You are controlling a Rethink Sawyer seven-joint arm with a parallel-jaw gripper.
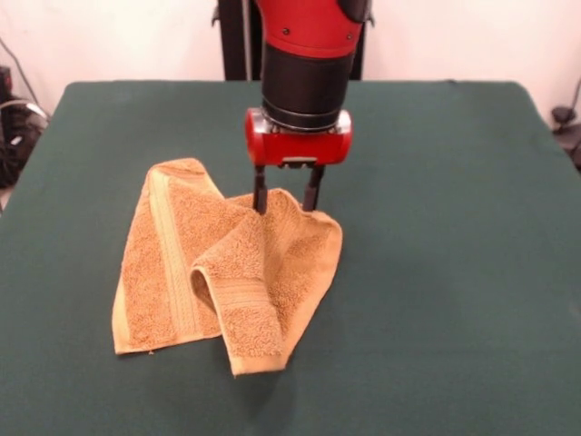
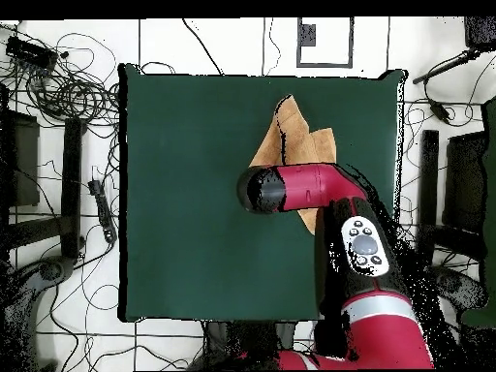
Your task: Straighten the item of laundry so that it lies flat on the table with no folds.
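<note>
Golden-orange terry-cloth towel (image 1: 218,272) lay rumpled left of centre on the big dark green felt-covered table (image 1: 454,272), and nearest the camera a flap with a woven band was doubled over and curled toward the front edge. Behind that fold the cloth rose in a ridge toward the far side. There the red and black arm's gripper (image 1: 287,194) stood with its two dark fingers spread, tips at the towel's far edge and gripping nothing. Pinching both layers at once could have dragged the whole towel along still folded; a shallow bite of one layer might have slipped.
</note>
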